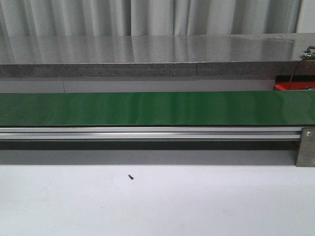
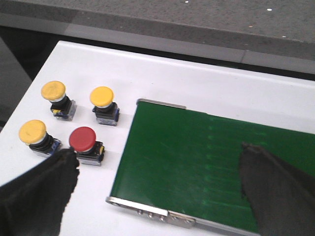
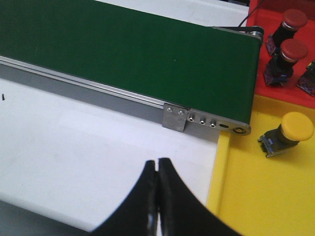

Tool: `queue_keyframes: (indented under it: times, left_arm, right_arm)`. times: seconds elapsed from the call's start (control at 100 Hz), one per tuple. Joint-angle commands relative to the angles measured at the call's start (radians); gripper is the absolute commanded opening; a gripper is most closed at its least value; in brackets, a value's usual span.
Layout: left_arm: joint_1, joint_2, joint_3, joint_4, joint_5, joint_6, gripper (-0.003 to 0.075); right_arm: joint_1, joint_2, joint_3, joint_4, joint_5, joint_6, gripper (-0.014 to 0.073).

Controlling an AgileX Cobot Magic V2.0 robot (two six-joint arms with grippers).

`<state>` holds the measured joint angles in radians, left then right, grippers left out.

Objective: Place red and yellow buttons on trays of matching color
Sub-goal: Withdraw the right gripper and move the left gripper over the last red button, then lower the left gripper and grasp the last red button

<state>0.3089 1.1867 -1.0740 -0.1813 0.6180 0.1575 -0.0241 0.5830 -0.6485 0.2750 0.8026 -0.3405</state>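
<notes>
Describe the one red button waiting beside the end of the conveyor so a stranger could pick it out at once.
Start at the end of the green conveyor belt in the left wrist view. On the white table beside it stand four buttons. Three have yellow caps; the red button is the only red-capped one, standing nearest the belt's edge.

pale pleated curtain (image 1: 147, 17), grey stone ledge (image 1: 147, 56) (glossy top), white table (image 1: 157, 201)

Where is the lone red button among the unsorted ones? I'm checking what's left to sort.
In the left wrist view, the red button stands on the white table, between a yellow button and the green conveyor belt's end.
</notes>
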Motion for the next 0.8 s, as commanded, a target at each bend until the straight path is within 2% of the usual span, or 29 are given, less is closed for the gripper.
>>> queue_keyframes:
  times: [0.0,0.33,0.59,0.79]
  left_arm:
    - [0.038,0.082,-0.101,-0.006,-0.052,-0.012,0.0639]
    - [0.08,0.414,-0.287,0.084,-0.045,-0.016,0.0639]
    - [0.109,0.571,-0.373,0.106,-0.054,-0.043,0.0639]
    - [0.149,0.644,-0.378,0.108,-0.066,-0.045,0.0639]
  right_arm:
    - [-0.001,0.0,-0.025,0.008,-0.052,-0.008,-0.0068]
    - [-0.001,0.0,-0.025,0.008,-0.052,-0.008,-0.0068]
    - [-0.001,0.0,-0.025,0.008,-0.052,-0.008,-0.0068]
    - [-0.001,0.0,-0.025,0.008,-0.052,-0.008,-0.0068]
